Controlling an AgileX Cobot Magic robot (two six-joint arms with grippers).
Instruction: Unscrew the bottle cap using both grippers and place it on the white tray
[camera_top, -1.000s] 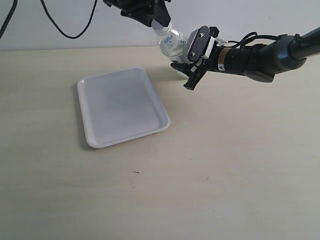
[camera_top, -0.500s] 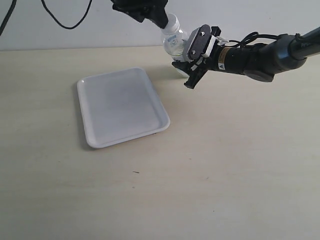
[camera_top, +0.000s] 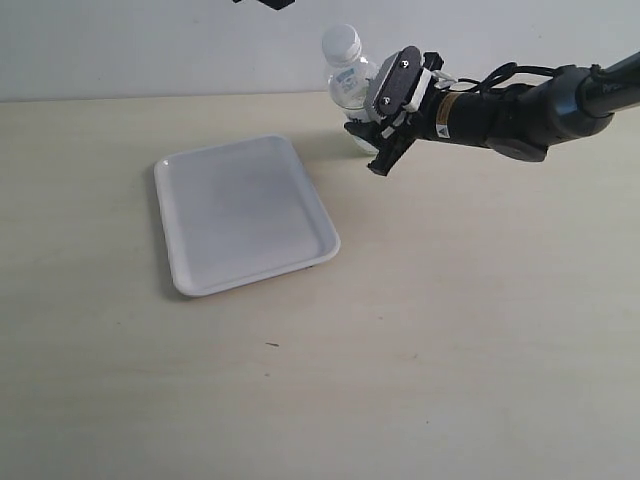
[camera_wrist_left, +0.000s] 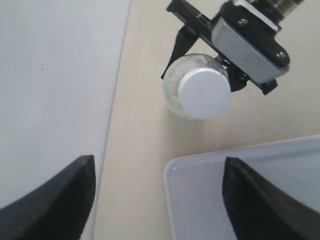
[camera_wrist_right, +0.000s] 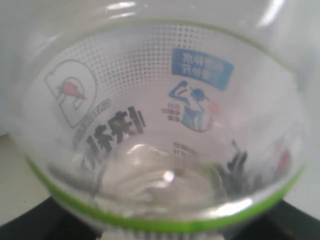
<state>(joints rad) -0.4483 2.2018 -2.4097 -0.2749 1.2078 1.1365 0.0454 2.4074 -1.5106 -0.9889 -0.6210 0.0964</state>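
The clear bottle (camera_top: 349, 88) leans a little to the left at the back of the table, with the white bottle cap (camera_top: 341, 42) on its neck. My right gripper (camera_top: 368, 140) is shut on the bottle's lower body from the right side. In the right wrist view the bottle's label (camera_wrist_right: 160, 115), with its green band, fills the picture. My left gripper (camera_wrist_left: 157, 167) hangs open above the scene with nothing between its fingers (camera_wrist_left: 60, 200). It looks down on the bottle cap (camera_wrist_left: 204, 93). Only a dark sliver of the left gripper (camera_top: 266, 3) shows at the top edge of the exterior view. The white tray (camera_top: 245, 212) lies left of the bottle with nothing on it.
The beige table (camera_top: 450, 330) ends at a pale wall (camera_top: 150, 50) just behind the bottle. The right arm (camera_top: 520, 115) stretches in from the right edge, low over the table. The tray's corner (camera_wrist_left: 172, 172) lies close to the bottle's base.
My left gripper has let go of the bottle's top and risen almost out of the exterior view. The bottle went from more tilted to less tilted, cap still on, in the right gripper.
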